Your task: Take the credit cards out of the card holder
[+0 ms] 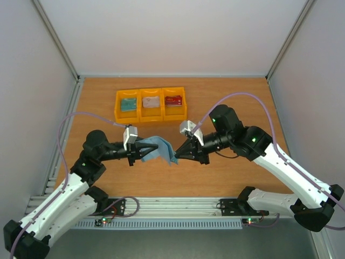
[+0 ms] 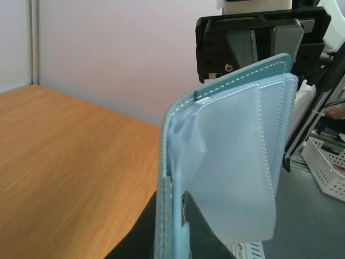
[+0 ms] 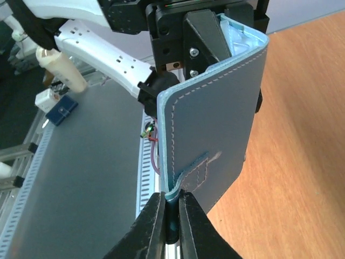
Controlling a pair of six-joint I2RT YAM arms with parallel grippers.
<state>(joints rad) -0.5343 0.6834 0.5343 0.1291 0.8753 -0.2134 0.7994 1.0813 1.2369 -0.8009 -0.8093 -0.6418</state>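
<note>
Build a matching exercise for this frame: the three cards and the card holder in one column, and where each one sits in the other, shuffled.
Things
1. teal card
2. whitish card
3. red card
4. card holder

Places
A. in the right yellow bin
B. gripped between the left claw and the right claw
C. in the left yellow bin
D. in the middle yellow bin

Pairs: 1-C, 2-D, 3-A, 4-B
</note>
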